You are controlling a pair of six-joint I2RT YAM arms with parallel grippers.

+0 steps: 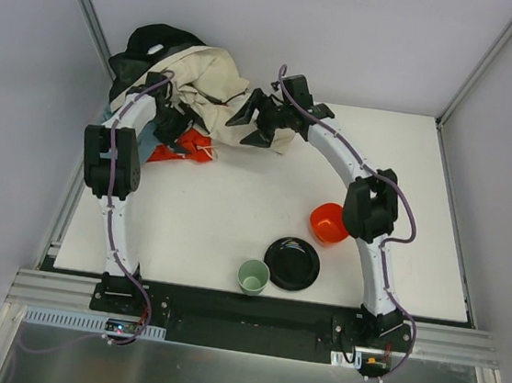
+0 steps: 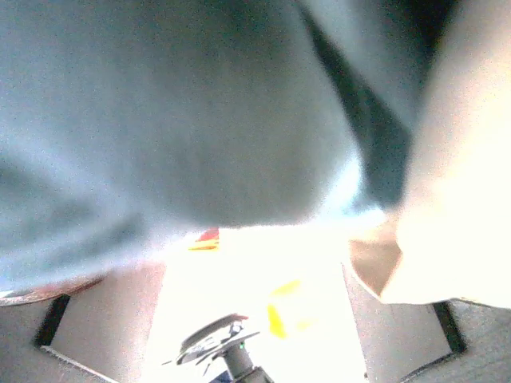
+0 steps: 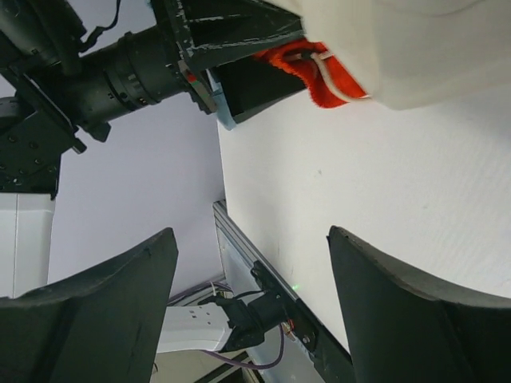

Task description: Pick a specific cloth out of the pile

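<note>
A white worktop (image 1: 237, 199) inside pale grey walls carries, nearest the arm bases, a green cup (image 1: 253, 276), a black plate (image 1: 291, 263) and an orange bowl (image 1: 328, 223), all well apart from the work. Farther back, the right gripper (image 1: 256, 122) hovers at the right edge of the pile (image 1: 204, 75), its jaws spread wide with nothing between them. The cloth (image 1: 179, 150) lies on the worktop at the pile's near edge, partly tucked under beige fabric, with the left gripper (image 1: 171, 126) right at it. Fabric blankets the left wrist camera, but that gripper is open and has not closed on the cloth. The cloth appears located and reached but not yet drawn out; pulling it free of the pile and setting it apart remain.
</note>
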